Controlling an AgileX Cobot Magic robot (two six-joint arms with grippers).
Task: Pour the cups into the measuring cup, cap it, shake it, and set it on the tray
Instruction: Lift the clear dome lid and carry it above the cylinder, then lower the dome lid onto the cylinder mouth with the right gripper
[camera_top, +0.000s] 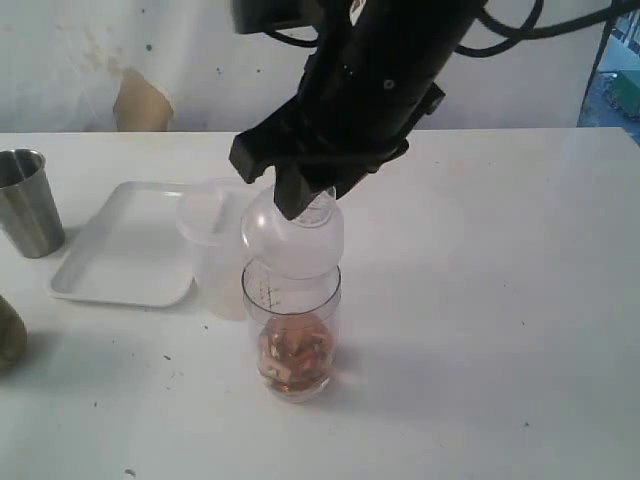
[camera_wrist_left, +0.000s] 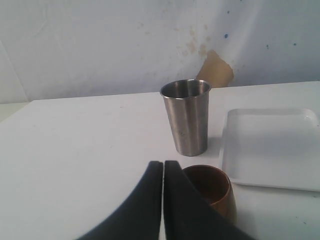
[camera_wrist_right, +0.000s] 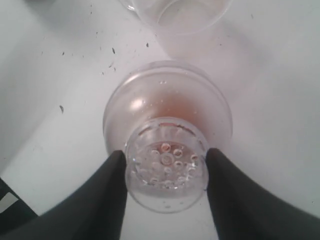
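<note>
The clear measuring cup (camera_top: 292, 345) stands at the table's middle with brown bits in its bottom. The clear dome cap (camera_top: 293, 240) is just above its rim. My right gripper (camera_top: 305, 195) comes down from above, its fingers (camera_wrist_right: 107, 195) pressed against both sides of the cap's knob (camera_wrist_right: 166, 172); the right gripper (camera_wrist_right: 166, 155) is shut on the cap. The steel tumbler (camera_top: 25, 200) and the brown cup (camera_top: 8, 335) stand at the far left. My left gripper (camera_wrist_left: 163, 165) is shut and empty, right beside the brown cup (camera_wrist_left: 212, 190), with the tumbler (camera_wrist_left: 186, 117) beyond.
The white tray (camera_top: 130, 245) lies left of the measuring cup, with a frosted tub (camera_top: 210, 250) at its right edge, just behind the cup. The tray (camera_wrist_left: 272, 147) is bare. The tub's rim (camera_wrist_right: 177, 12) shows past the cap.
</note>
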